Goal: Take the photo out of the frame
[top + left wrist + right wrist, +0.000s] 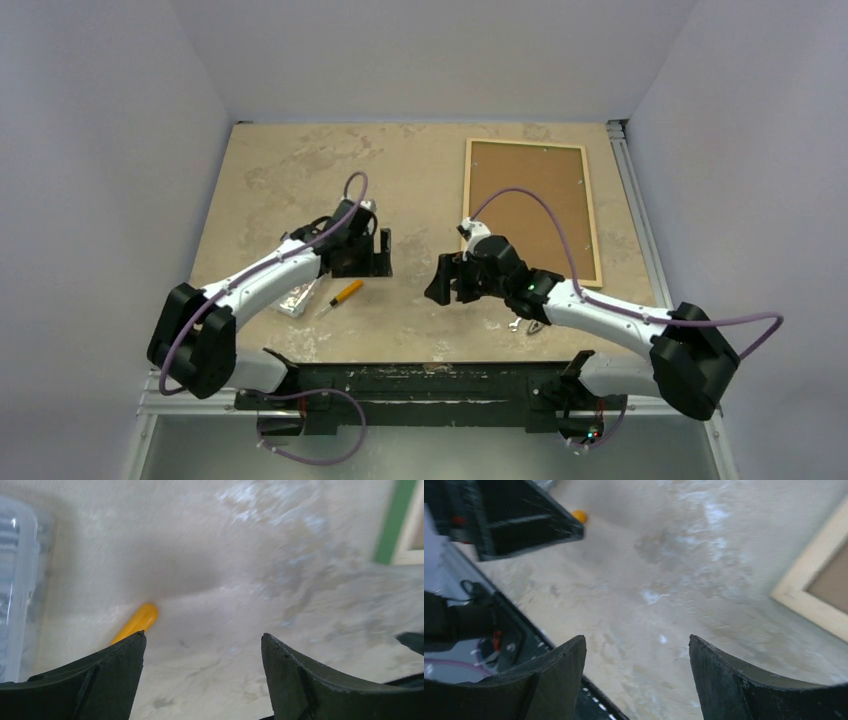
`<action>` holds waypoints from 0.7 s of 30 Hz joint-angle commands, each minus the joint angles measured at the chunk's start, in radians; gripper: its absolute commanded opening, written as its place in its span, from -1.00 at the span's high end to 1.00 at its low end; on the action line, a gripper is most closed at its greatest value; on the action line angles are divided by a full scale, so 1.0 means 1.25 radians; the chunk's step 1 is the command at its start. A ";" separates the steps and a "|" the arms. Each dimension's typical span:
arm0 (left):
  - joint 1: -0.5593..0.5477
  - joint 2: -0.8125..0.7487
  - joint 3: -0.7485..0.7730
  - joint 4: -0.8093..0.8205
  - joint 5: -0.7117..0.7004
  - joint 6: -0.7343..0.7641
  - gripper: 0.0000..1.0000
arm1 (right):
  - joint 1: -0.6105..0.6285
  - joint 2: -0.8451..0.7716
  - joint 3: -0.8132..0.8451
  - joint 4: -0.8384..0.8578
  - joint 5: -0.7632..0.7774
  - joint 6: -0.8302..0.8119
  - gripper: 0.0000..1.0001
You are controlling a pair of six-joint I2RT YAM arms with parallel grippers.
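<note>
Table [420, 180]: mottled beige stone-look top, matt, with pale worn patches; I see it in all three views.

Frame [532, 208]: flat rectangle lying face down at the far right of the table, well apart from the left gripper but close to the right one. Pale wood surround; a green edge shows in the left wrist view.

Photo [528, 205]: I judge it is still seated in the frame; only its plain brown board back shows, and no print side is visible.

Step in hand: I read this as before any work on the frame, since neither gripper touches it.

Next move: I would have to bring the left gripper down to the screwdriver, then free whatever fastens the backing. Small specks along its border may be tabs, but I cannot tell.

Right gripper [637, 680]: dark curved fingers spread apart over bare table, holding nothing, the frame corner to its right.

Left gripper [202, 675]: fingers likewise parted and empty, just beyond the screwdriver.

Box [297, 298]: clear ribbed plastic, just left of the screwdriver.

Screwdriver [342, 296]: smooth orange handle, thin shaft, lying loose on the table.
</note>
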 commanded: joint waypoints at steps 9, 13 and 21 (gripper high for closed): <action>-0.087 0.080 0.002 -0.071 -0.286 0.074 -0.27 | 0.071 -0.035 -0.113 0.271 -0.168 0.083 -0.43; -0.086 0.111 -0.001 -0.053 -0.287 0.082 -0.21 | 0.072 -0.080 -0.169 0.304 -0.159 0.113 -0.43; -0.086 0.156 0.023 -0.070 -0.268 0.071 0.07 | 0.072 -0.139 -0.211 0.299 -0.081 0.143 -0.43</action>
